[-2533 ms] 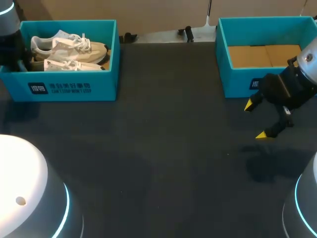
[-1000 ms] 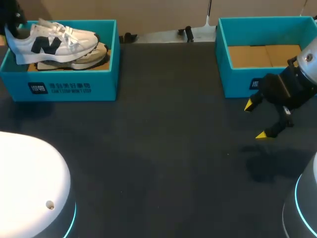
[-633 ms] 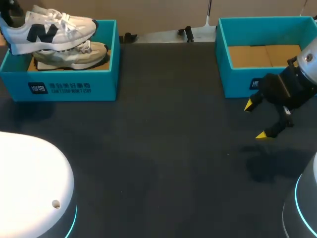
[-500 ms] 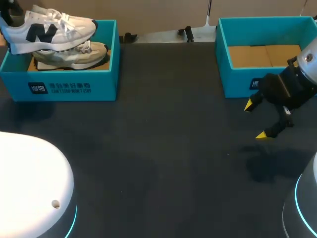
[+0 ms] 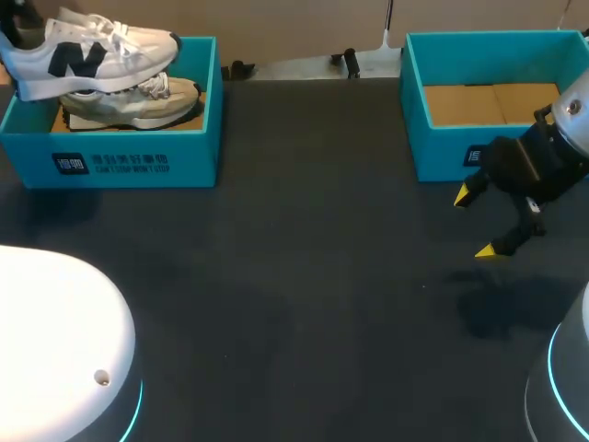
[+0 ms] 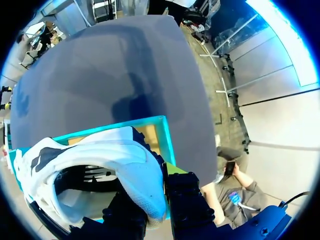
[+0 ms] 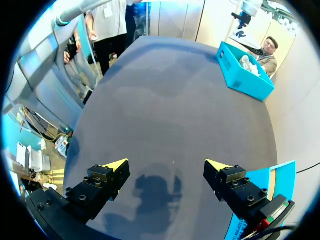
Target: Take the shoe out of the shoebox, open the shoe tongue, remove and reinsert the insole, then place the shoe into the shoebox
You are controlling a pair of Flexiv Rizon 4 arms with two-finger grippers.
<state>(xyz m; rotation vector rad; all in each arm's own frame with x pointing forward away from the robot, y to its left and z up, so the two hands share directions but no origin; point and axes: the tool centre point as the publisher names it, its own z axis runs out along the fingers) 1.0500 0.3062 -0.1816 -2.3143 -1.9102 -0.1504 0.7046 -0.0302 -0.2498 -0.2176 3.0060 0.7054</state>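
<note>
Up out of the left shoebox (image 5: 138, 158) has come the white shoe (image 5: 97, 55): two and a half seconds back it lay inside next to its pair, and now it hangs above the box's near-left part, sole down, toe pointing toward the table's middle. Over the last half second it has hardly shifted. The right arm has not moved at all.

The left gripper (image 5: 17, 22) holds the shoe by its heel at the far left corner of the head view. In the left wrist view the heel wall sits pinched between the two black fingers of that gripper (image 6: 157, 210), one finger inside the shoe opening and one outside; one yellow tip shows beside the shoe (image 6: 100, 160). Below it lies the blue rim of the box (image 6: 162, 134).

The second shoe (image 5: 138, 99) remains in the left box, sitting sole down under the lifted one.

The right gripper (image 5: 477, 223) hovers over the dark table (image 5: 304, 276), just in front of the right shoebox (image 5: 442, 152), whose brown cardboard floor (image 5: 488, 103) shows. Its fingers are spread wide with nothing between them, as the right wrist view shows (image 7: 166, 165).
</note>
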